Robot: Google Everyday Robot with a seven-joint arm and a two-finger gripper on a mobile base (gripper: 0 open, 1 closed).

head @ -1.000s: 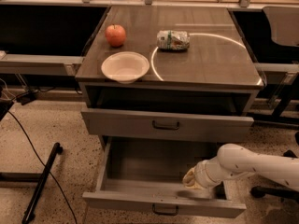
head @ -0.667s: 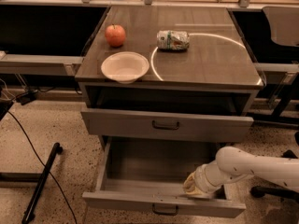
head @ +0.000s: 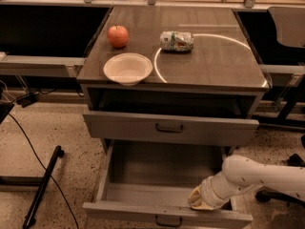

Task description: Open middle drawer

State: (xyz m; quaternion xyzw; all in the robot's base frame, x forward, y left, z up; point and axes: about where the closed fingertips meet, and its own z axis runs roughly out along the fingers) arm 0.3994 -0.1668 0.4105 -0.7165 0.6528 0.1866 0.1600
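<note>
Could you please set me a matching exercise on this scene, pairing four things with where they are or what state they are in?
Things:
1. apple
2. bowl
3. middle drawer
4. pincer

Place or state:
A. pulled far out, its grey box showing
B. at the front edge of the cabinet top
C. low inside the open drawer, near its front wall
D. further back on the top, behind the bowl

Pairs: 1-D, 2-B, 3-A, 4-C
</note>
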